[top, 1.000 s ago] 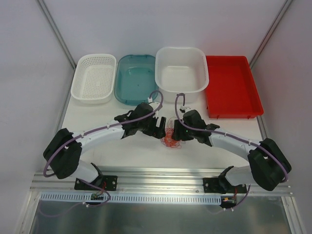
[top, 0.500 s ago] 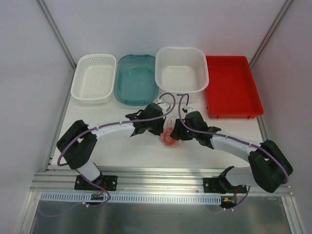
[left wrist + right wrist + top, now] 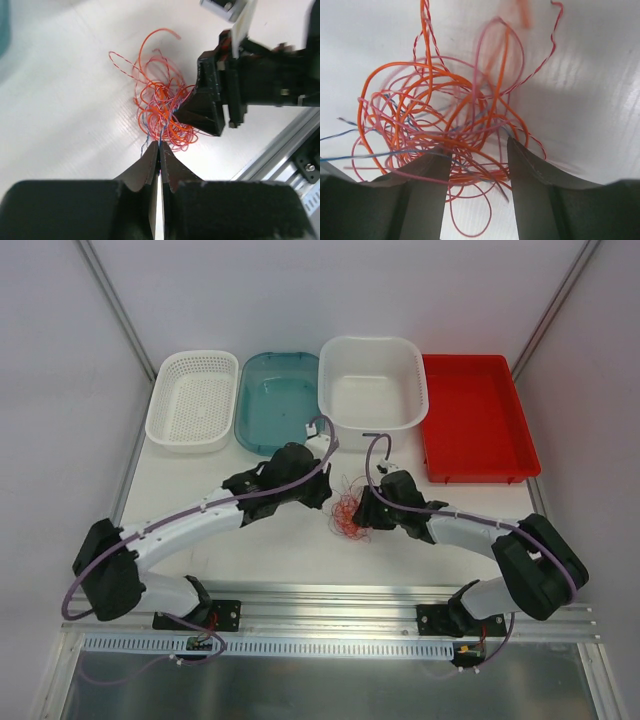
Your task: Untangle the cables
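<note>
In the top view a white perforated basket (image 3: 192, 400) sits at the upper left of the table (image 3: 280, 550), with a teal tray (image 3: 280, 402) just beside it on the right. Below the tray, the left gripper (image 3: 322, 497) reaches in toward the middle of the frame. The cables (image 3: 347, 515) lie as a small red-orange tangle on the bare table at centre, between the two grippers. The right gripper (image 3: 362, 512) comes in from the right and touches the tangle. Above them stands a white tub (image 3: 372, 385), and a red tray (image 3: 478, 420) fills the upper right.

In the left wrist view the cables (image 3: 162, 107) spread across the centre, with one loop arching toward the top. The left gripper (image 3: 159, 149), at the bottom centre, has its fingers pressed together. A few thin strands from the tangle's lower edge run into the seam between the tips, so it is clamped on them. The right gripper (image 3: 216, 107) meets the tangle from the right, and a metal rail (image 3: 295, 145) shows at the lower right.

In the right wrist view pale blue strands run off the left edge. The cables (image 3: 445, 115) fill the left and centre. The right gripper (image 3: 479, 167) has its fingers (image 3: 427, 175) apart, and loops of wire pass loosely through the gap.
</note>
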Motion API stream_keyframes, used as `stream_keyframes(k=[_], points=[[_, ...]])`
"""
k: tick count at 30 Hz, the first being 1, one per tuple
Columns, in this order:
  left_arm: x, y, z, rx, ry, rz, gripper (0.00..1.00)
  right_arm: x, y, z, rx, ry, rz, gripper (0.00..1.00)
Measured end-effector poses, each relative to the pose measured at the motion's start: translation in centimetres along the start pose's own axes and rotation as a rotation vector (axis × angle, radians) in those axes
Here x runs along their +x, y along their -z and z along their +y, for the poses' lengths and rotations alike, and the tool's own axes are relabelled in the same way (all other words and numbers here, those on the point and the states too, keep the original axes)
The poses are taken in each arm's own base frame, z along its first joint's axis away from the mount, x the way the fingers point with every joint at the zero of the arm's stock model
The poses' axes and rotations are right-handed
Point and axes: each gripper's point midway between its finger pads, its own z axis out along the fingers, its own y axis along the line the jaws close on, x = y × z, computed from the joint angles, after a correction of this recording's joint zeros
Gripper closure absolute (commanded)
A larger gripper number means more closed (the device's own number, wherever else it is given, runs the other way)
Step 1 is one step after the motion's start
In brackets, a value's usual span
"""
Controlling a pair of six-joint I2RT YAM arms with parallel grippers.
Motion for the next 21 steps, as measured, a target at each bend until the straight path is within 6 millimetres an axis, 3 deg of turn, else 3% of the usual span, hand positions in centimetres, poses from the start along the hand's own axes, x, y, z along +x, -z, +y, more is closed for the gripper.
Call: stream_keyframes(k=[4, 8, 21], points=[[-3.7, 4.4, -0.1, -0.022, 0.005, -0.11, 1.0, -0.8, -0.1, -0.9, 0.025, -0.042, -0.022, 0.51], [-5.5, 8.0, 0.6, -0.066, 0.019, -0.167, 1.0, -1.4, 0.2, -2.3, 0.076, -0.079, -0.044, 0.52], [-11.0, 18.8, 7.8, -0.316, 0.123, -0.351, 1.0, -2.1, 4.3, -8.1, 0.31, -0.144, -0.099, 0.52]])
